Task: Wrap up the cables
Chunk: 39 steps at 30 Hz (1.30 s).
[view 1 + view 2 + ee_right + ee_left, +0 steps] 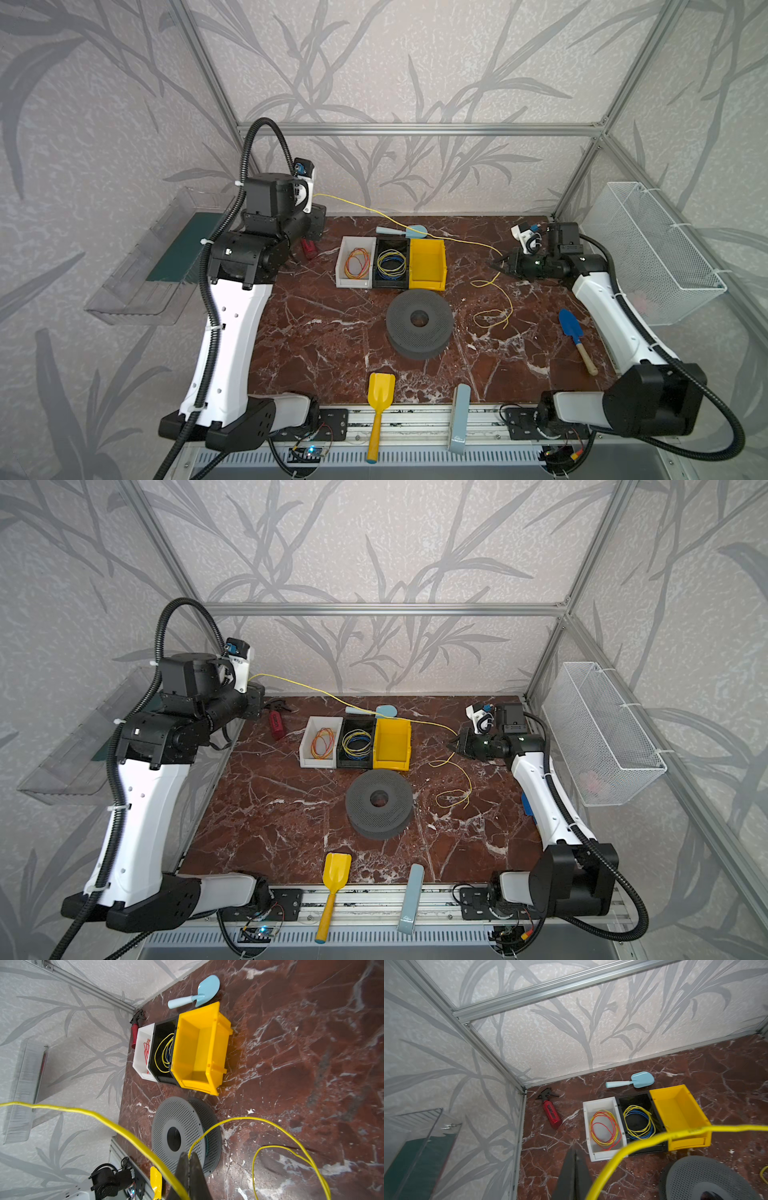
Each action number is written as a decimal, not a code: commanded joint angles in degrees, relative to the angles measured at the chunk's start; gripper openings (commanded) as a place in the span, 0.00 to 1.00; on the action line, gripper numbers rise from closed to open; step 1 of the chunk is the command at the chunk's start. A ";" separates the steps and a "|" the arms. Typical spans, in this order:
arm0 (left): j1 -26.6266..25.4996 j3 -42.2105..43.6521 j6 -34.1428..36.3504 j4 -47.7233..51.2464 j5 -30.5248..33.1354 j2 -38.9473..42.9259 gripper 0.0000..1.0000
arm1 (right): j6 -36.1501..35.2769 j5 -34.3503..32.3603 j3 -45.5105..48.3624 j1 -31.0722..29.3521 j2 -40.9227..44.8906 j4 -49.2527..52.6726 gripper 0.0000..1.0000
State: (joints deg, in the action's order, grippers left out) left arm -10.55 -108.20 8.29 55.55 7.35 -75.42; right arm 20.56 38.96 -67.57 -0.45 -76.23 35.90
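Wire: The long, very thin, flexible pale-yellow wire (737, 1128) hangs in the air from the far left corner down to the right side, crossing above the row of bins. Its spare length lies in loose loops on the red-brown marbled table (324, 345), right of the spool.
Left pincer: The left pincer (574, 1154) is raised at the far left, fingers pressed together. The wire comes out beside their base, so the pinch itself is out of my sight. That end hangs well above the table, so I take it to be gripped there.
Right pincer: The right pincer (188, 1155) sits low on the right, clamped on the wire, which comes out at its tips and curves off to the loops.
Why held so: One end high and one low looks like a way to draw a length straight and clear of the table before coiling.
Bins: The white plastic bin (600, 1103) holds a red-and-orange coil (592, 1129), and the black plastic bin (635, 1099) beside it holds a blue-and-yellow coil (640, 1136). The yellow plastic bin (675, 1109) at the right end has nothing in it, so it is likely meant for this wire.
Spool: The grey perforated round spool (397, 322) lies flat just near of the bins, perhaps a former to wind round.
Progress: No neat coil yet, so wrapping looks barely begun.
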 commanded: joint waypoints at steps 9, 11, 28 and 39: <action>-7.16 12.14 20.02 -17.93 37.56 2.89 0.00 | 3.42 -11.06 2.13 7.30 0.94 0.42 0.00; -7.38 13.43 22.06 -21.14 39.95 3.01 0.00 | 3.53 -9.69 2.36 7.21 0.82 0.22 0.00; -8.00 28.68 -22.39 2.51 -0.88 16.52 0.69 | 13.64 3.87 -3.00 -1.64 -10.21 -5.53 0.00; -8.17 31.43 -35.97 3.56 -37.44 19.91 0.69 | 20.30 3.85 -7.31 -2.28 -14.14 -9.30 0.00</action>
State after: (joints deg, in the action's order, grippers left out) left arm -18.41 -78.37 -20.34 60.75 -12.71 -55.99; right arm 38.39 41.71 -72.60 -2.44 -89.76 28.32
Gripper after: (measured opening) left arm 0.686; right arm 0.048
